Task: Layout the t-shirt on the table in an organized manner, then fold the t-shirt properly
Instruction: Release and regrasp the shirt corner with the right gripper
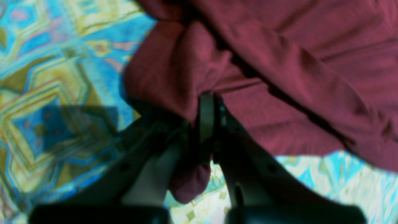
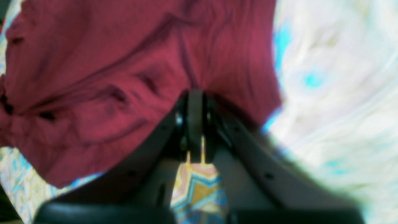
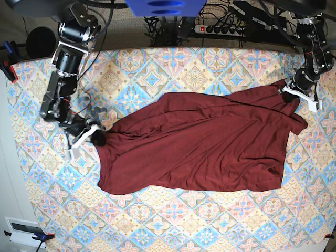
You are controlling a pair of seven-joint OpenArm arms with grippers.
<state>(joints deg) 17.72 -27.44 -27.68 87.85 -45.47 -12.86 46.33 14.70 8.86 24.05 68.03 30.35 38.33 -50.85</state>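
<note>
**Shirt stretched between both grippers, still rumpled**

Going left to right in the base view: the right gripper (image 3: 90, 132) sits at the left edge of the t-shirt (image 3: 199, 144), clenched on a bunched corner of cloth. The right wrist view confirms it, with the jaws closed tight and maroon fabric pinched at the tips (image 2: 195, 99). The shirt lies across the middle of the table (image 3: 173, 220), spread wide but twisted, with long diagonal creases running left to right. At the far right edge, the left gripper (image 3: 300, 90) holds another corner. In the left wrist view its jaws are closed on fabric (image 1: 207, 102), and a small lobe of cloth hangs out below them.

Handling, as we judge it: light, soft, limp knit. It will sag and drag instead of keeping shape, and it may creep on the patterned tablecloth. Best holds look like corners, hem or shoulder seams, pinched through both layers.

Views: only the base view shows the whole outline and how crooked the shirt lies. Only the wrist views show the pinch itself and how much cloth sits in the jaws. We cannot tell from any view which end is collar and which is hem.
</note>
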